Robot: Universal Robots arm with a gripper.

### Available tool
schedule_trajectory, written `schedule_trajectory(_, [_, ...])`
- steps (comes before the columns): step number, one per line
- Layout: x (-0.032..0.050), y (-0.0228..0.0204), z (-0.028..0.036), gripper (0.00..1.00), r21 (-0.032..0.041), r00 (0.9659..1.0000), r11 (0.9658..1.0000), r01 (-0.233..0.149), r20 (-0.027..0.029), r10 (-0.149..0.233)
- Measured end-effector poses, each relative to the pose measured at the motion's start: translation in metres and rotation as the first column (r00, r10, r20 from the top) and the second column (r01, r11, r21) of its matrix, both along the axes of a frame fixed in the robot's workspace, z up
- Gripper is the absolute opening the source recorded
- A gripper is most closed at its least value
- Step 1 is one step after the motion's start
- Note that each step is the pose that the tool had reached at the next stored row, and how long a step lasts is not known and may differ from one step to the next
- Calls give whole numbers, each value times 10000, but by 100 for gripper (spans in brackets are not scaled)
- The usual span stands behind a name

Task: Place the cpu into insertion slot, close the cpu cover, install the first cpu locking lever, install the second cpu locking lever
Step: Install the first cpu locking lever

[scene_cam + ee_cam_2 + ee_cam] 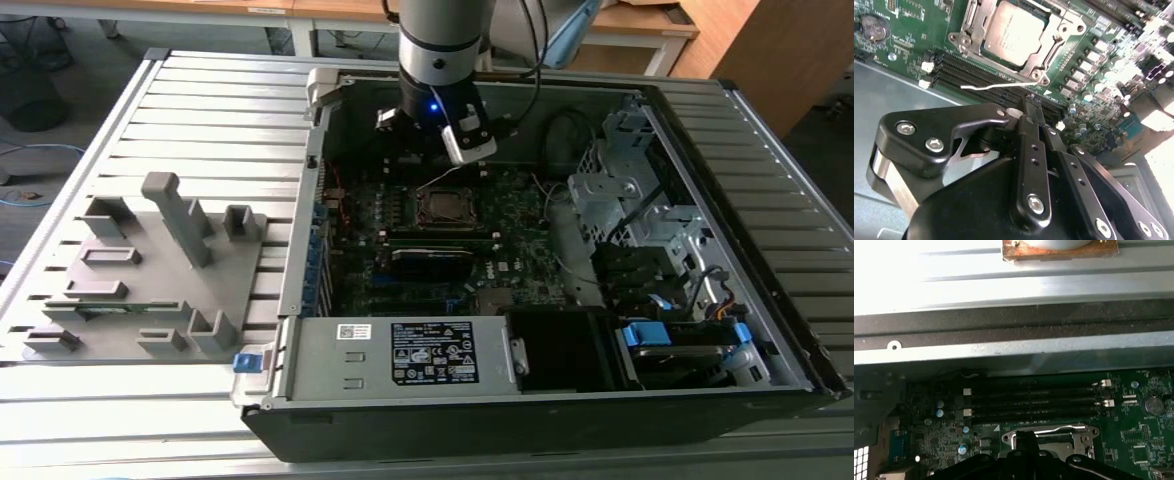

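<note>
Although the grey fixture [140, 270] stands at the exterior view's left on the slatted table [120, 430], the work lies further right, inside the open computer case [534, 425]. On its motherboard [521, 225] the cpu [1016, 30] lies flat in the insertion slot [446, 208]. The cpu cover [1056, 27] looks folded down around it, with the silver top showing through the window. A thin locking lever [994, 86] juts out free over the memory slots [979, 75], so I judge it not yet latched. The tool [1031, 100] hangs just beside the slot with its fingers drawn together and the tips near the lever's hinged end. Whether they pinch the wire or merely touch it I cannot tell. Further right stands the metal drive cage [627, 190].

The cpu is light and stiff, and likely fragile underneath, so it is best held by its edges. The lever is probably springy steel wire, slippery and apt to snap back, and is best taken near its free end. The cover is thin sheet and would bend if forced.

A second lever is hard to pick out against the slot's frame. The slot's contacts are hidden beneath the chip. In the exterior view the arm [441, 40] covers the board's far edge.
</note>
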State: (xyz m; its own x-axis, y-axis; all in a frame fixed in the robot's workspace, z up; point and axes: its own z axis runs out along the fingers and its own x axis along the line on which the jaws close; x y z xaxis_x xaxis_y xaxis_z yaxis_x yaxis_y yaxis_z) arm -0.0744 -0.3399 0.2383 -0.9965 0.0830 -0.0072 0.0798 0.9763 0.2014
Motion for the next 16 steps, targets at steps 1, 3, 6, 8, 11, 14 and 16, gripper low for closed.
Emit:
schedule_trajectory(1, [0, 0, 0, 11, -78, 10000, 10000, -2, 0, 2])
schedule_trajectory(3, [0, 0, -2, 11, -154, 10000, 9999, -1, 1, 1])
schedule_trajectory(6, [5, 0, -15, 11, -155, 10000, 9999, -2, 1, 2])
schedule_trajectory(8, [28, 0, -22, 11, -155, 10000, 9999, -1, 1, 1])
schedule_trajectory(11, [73, 0, -26, 11, -157, 10000, 9999, -2, 0, 2])
schedule_trajectory(14, [112, 1, -30, 11, -154, 10000, 9999, -2, 0, 2])
schedule_trajectory(16, [116, 10, -32, 11, -156, 10000, 9999, 0, 1, 0])
